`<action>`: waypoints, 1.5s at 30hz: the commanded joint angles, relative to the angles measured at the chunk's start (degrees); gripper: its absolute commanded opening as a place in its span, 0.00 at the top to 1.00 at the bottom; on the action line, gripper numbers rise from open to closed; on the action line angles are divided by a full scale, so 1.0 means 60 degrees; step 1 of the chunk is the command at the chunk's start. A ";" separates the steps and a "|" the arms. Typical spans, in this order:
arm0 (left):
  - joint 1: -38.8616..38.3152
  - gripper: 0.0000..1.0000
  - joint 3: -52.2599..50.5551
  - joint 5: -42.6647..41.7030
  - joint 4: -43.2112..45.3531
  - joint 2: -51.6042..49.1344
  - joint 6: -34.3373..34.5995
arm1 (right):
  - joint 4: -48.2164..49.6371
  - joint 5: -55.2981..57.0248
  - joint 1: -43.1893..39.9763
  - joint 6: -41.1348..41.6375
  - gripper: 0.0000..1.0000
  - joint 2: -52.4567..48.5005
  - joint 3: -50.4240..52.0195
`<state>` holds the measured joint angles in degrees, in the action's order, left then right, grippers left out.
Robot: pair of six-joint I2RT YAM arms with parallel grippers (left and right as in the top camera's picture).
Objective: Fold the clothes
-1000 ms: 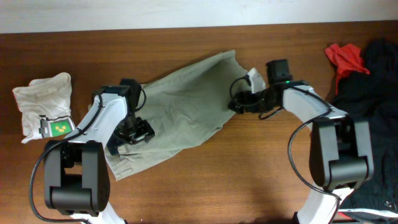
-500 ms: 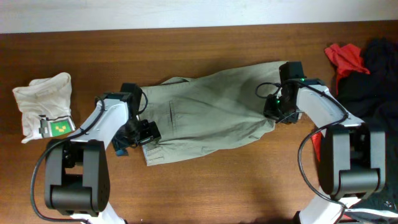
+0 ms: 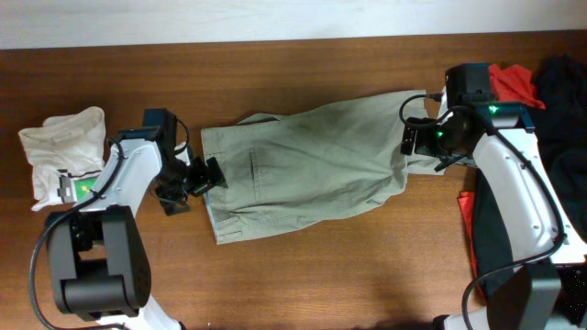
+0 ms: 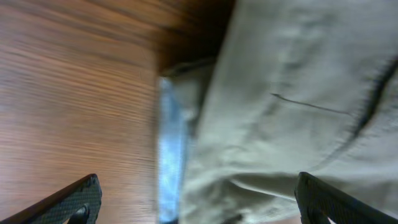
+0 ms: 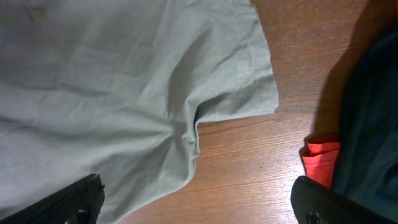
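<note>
The khaki trousers [image 3: 312,165] lie spread flat across the middle of the wooden table, waistband end to the left and leg hem to the right. My left gripper [image 3: 204,176] is open at their left edge. In the left wrist view [image 4: 199,208] the trousers [image 4: 292,93] and a pale lining strip [image 4: 171,155] lie between the wide-apart fingers. My right gripper [image 3: 417,137] is open over the right hem. In the right wrist view [image 5: 199,208] the trousers [image 5: 124,81] lie slack with a small fold at the hem corner.
A small white garment with a green label [image 3: 64,151] lies at the far left. Red [image 3: 512,82] and black [image 3: 561,87] garments are piled at the right edge, close to the right arm. They also show in the right wrist view: red [image 5: 320,158], black [image 5: 367,112].
The trousers went from a slanted bunch to a flat spread, stretched rightward. The right gripper moved right and up; the left gripper moved slightly toward the far edge of the table. Both now show open fingers.
</note>
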<state>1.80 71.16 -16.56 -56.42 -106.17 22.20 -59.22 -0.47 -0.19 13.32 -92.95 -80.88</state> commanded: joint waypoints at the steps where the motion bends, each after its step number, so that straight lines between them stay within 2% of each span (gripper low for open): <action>1: 0.0044 0.01 0.0087 -0.1555 0.0747 0.0291 -0.0164 | -0.0204 -0.0812 -0.0033 -0.0936 0.04 0.0055 -0.0084; 3: 0.0102 0.01 0.0208 -0.2055 0.2000 0.0291 -0.0219 | -0.0211 -0.0820 -0.0033 -0.0929 0.03 0.0051 -0.0051; 6: 0.0073 0.01 0.0204 -0.0492 0.4211 0.0288 -0.0302 | -0.0386 -0.0816 -0.0036 -0.0933 0.03 0.0051 -0.0047; 9: 0.0073 0.01 0.0200 0.0240 0.5333 0.0270 -0.0754 | -0.0426 -0.0816 -0.0033 -0.0933 0.03 0.0051 -0.0047; 11: 0.0026 0.10 0.0200 0.0229 0.5843 0.0131 -0.1290 | -0.0430 -0.0816 -0.0033 -0.0929 0.03 0.0051 -0.0047; 13: -0.0022 0.29 0.0200 0.0229 0.6233 -0.0138 -0.1501 | -0.0433 -0.0816 -0.0033 -0.0929 0.03 0.0051 -0.0047; 14: -0.0033 0.29 0.0200 0.0229 0.6342 -0.0200 -0.1504 | -0.0433 -0.0816 -0.0033 -0.0929 0.03 0.0051 -0.0047; 15: -0.0051 0.19 0.0200 0.0229 0.6583 -0.0288 -0.1508 | -0.0433 -0.0816 -0.0033 -0.0929 0.03 0.0051 -0.0047; 16: -0.0051 0.13 0.0200 0.0229 0.6779 -0.0401 -0.1512 | -0.0437 -0.0816 -0.0033 -0.0929 0.03 0.0051 -0.0047; 18: -0.0055 0.13 0.0200 0.0189 0.7169 -0.0710 -0.1778 | -0.0495 -0.0816 -0.0033 -0.0929 0.04 0.0051 -0.0047; 20: -0.0211 0.05 0.0200 0.0015 0.7486 -0.1246 -0.2725 | -0.0503 -0.0816 -0.0036 -0.0929 0.03 0.0051 -0.0047; 24: -0.0514 0.07 0.0204 -0.0353 0.7555 -0.1534 -0.5129 | -0.0503 -0.0816 -0.0036 -0.0929 0.04 0.0051 -0.0047; 25: -0.0576 0.11 0.0200 -0.0350 0.7544 -0.1537 -0.5584 | -0.0503 -0.0816 -0.0036 -0.0929 0.04 0.0051 -0.0047; 26: -0.0696 0.23 0.0200 -0.0346 0.7548 -0.1541 -0.6127 | -0.0525 -0.0816 -0.0036 -0.0929 0.04 0.0051 -0.0047; 28: -0.0710 0.37 0.0200 -0.0229 0.7544 -0.1541 -0.6233 | -0.0535 -0.0816 -0.0036 -0.0929 0.04 0.0051 -0.0047; 29: -0.0692 0.64 0.0204 -0.0233 0.7544 -0.1537 -0.6226 | -0.0532 -0.0816 -0.0036 -0.0929 0.04 0.0051 -0.0047; 30: -0.0692 0.86 0.0204 -0.0233 0.7504 -0.1537 -0.6218 | -0.0532 -0.0816 -0.0036 -0.0929 0.04 0.0051 -0.0047; 31: -0.0692 0.99 0.0204 -0.0237 0.7431 -0.1537 -0.6218 | -0.0532 -0.0812 -0.0036 -0.0929 0.04 0.0051 -0.0047; 34: -0.0696 0.99 0.0208 -0.0237 0.5781 -0.0867 -0.5781 | -0.0506 -0.0809 -0.0036 -0.0892 0.09 0.0047 -0.0047; 35: -0.0663 0.99 0.0208 -0.0248 0.4743 -0.0022 -0.5078 | -0.0419 -0.0809 -0.0044 -0.0889 0.10 0.0033 -0.0047; 37: -0.0667 1.00 0.0208 -0.0973 0.3060 0.1770 -0.4816 | 0.0226 -0.0816 -0.0044 -0.0889 0.10 -0.0142 -0.0047; 40: -0.0678 0.99 0.0204 -0.1140 0.2167 0.3705 -0.4812 | 0.1861 -0.1836 -0.0033 -0.0896 0.06 -0.1162 -0.0087; 42: -0.0678 0.99 0.0204 -0.1297 0.1749 0.3887 -0.4634 | 0.2430 -0.2969 -0.0033 -0.0896 0.01 -0.2291 -0.0521; 45: -0.0678 1.00 0.0200 -0.1639 0.1086 0.3876 -0.4630 | 0.2637 -0.4550 0.0069 -0.0900 0.01 -0.4306 -0.2171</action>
<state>-2.46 72.07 -23.92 -48.29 -83.07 -6.28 -44.75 -18.90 -0.19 7.75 -112.84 -87.11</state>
